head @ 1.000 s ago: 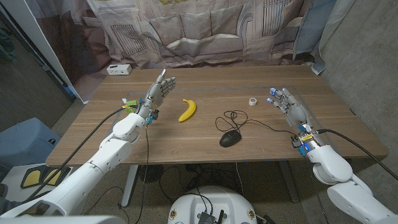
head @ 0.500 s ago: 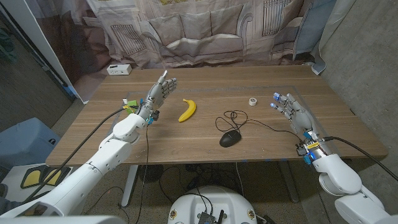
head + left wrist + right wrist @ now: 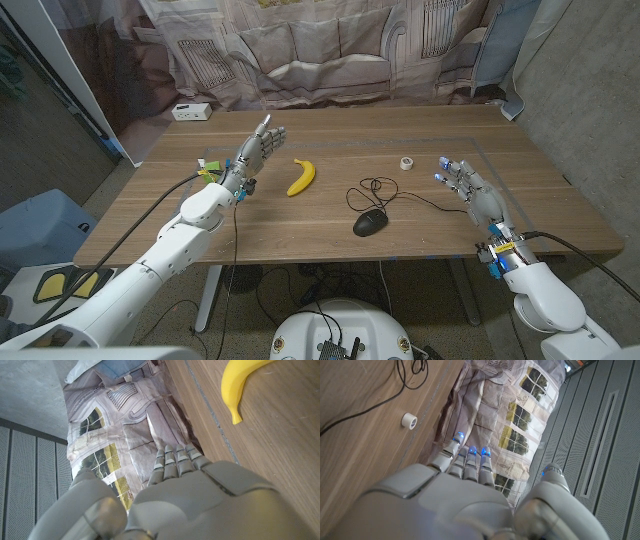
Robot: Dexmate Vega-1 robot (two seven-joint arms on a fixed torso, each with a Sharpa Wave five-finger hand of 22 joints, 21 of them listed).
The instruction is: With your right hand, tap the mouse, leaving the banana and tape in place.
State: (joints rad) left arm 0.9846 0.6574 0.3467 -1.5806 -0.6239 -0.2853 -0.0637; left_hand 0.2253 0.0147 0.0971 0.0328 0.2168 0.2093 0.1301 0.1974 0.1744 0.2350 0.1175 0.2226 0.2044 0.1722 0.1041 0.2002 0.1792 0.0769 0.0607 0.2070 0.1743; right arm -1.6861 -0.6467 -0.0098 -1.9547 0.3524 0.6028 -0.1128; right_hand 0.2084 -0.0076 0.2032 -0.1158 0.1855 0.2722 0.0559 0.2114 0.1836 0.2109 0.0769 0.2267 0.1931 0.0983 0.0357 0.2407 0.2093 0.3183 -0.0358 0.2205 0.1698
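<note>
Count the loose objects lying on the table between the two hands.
3: a banana toward the left hand, a black corded mouse near the middle, and a small roll of tape farther back toward the right hand. None looks hidden.

Black corded mouse [image 3: 370, 223] mid-table (cable looped), yellow banana [image 3: 301, 177] left, small, seemingly white tape [image 3: 406, 162] beyond.
</note>
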